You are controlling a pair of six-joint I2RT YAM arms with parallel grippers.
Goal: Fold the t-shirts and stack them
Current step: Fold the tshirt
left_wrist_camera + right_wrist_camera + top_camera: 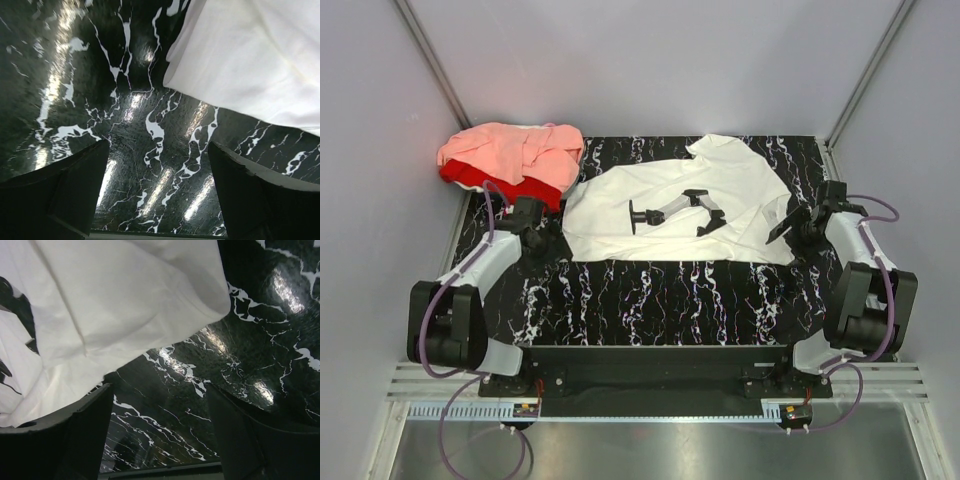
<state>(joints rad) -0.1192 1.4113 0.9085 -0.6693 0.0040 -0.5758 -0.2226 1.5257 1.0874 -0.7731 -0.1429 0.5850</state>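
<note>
White t-shirt (680, 205) is lying flat, print up, at middle-right of the desk (650, 295). The salmon-pink shirt (505, 150) is sitting bunched on the red shirt (465, 178) at upper left. Left fingers (70, 185) and right fingers (75, 430) are hanging spread wide, pinching nothing, each just off a white edge. I'm guessing a fold is coming: both sides should be grabbing matching edges, low and even. Wrist views are showing the empty gaps; only the top view is showing the pile.
</note>
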